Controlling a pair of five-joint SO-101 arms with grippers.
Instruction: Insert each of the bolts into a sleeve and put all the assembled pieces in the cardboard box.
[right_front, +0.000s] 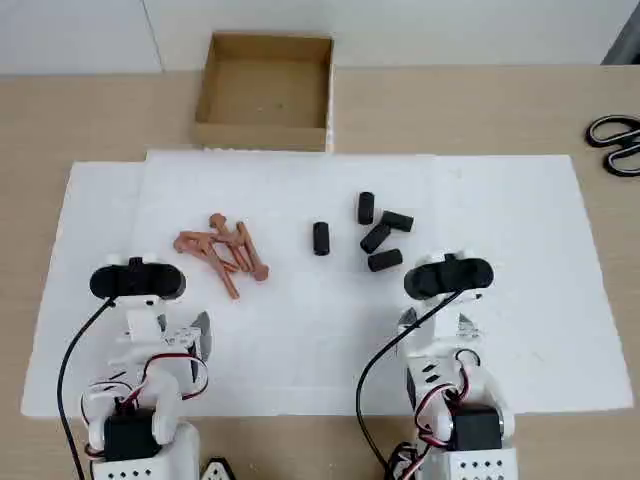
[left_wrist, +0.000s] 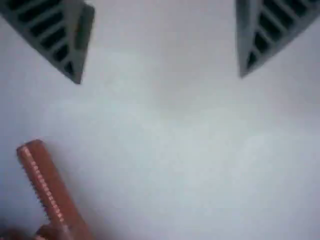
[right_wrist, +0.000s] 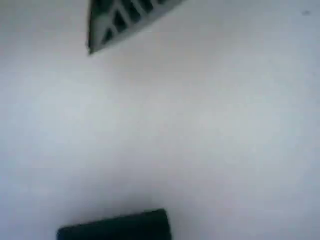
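Currently the bolts (right_front: 222, 252) lie heaped at 10 o'clock on the white sheet (right_front: 300, 340), with the sleeves (right_front: 378, 236) at 2, the cardboard box (right_front: 265, 125) at 12 and the scissors (right_front: 615, 143) far out at 2. The left pincer (left_wrist: 160, 77) is spread over the sheet; whether the right pincer (right_front: 437, 322) is spread cannot be told.

I've got a light wood table (right_front: 60, 110) with a white sheet (right_front: 500, 330) over its middle. Plain pale wall (right_front: 450, 30) past the far edge. Scissors (right_front: 615, 143) at the right edge. Light is even.
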